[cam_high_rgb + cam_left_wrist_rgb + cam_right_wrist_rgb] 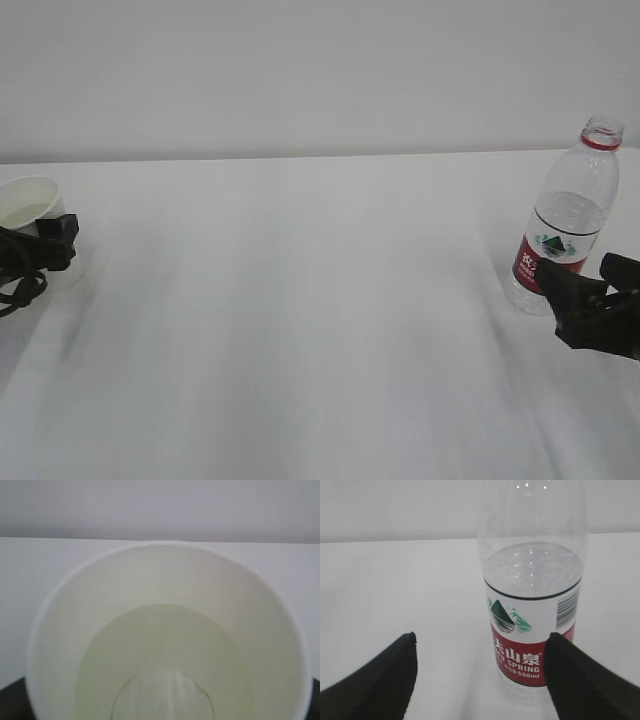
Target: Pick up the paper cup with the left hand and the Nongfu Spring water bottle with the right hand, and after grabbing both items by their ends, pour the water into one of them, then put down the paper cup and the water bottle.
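The paper cup (30, 205) stands upright at the left edge of the white surface (300, 320), a pale pool of water (165, 655) inside. The left claw (50, 240) sits against its side, jaws wide; no grip is discernible. At the right edge, the Nongfu Spring water bottle (570, 220) stands uncapped. The right claw (480, 675) is spread apart just before it, not touching.

- left hand (45, 243): black, blocky casing, with looped black cables trailing beside it
- right hand (598, 305): matte black, angular body; two broad dark fingers (380, 687) tapering to blunt tips
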Robot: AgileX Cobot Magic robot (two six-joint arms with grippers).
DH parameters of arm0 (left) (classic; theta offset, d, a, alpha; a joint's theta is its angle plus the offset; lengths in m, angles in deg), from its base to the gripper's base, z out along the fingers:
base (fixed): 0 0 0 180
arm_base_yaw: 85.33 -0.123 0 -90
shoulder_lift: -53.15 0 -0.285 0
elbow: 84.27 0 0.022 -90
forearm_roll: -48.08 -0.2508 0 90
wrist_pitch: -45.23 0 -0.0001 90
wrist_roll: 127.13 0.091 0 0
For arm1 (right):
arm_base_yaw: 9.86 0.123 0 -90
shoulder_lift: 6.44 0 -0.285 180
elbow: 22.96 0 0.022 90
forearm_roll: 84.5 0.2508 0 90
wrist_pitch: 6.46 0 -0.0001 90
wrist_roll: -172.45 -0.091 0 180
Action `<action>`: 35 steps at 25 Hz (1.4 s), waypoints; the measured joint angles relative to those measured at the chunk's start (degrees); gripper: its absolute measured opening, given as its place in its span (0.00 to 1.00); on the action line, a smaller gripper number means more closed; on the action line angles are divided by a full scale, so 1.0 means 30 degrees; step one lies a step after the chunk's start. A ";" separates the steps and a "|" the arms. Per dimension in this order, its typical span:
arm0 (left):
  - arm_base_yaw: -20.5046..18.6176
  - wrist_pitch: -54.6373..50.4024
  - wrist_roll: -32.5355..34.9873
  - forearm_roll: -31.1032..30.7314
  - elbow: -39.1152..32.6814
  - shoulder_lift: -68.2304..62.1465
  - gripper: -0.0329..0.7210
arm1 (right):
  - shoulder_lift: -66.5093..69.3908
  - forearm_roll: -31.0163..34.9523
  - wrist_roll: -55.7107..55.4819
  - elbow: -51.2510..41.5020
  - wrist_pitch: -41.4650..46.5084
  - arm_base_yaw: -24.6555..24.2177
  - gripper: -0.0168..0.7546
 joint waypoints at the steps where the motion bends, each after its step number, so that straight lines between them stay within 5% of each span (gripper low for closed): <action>1: 0.0000 0.0077 0.0000 0.0000 0.0000 -0.0039 0.95 | 0.0000 0.0000 0.0000 0.0000 0.0000 0.0000 0.79; 17: 0.0000 0.2610 0.0000 0.0254 -0.2254 -0.1153 0.95 | 0.2160 0.0000 -0.0073 0.0000 0.0000 0.0000 0.79; 35: 0.0000 0.2748 0.0000 0.0456 -0.6319 0.3107 0.95 | 0.2160 0.0000 -0.0073 0.0000 0.0000 0.0000 0.79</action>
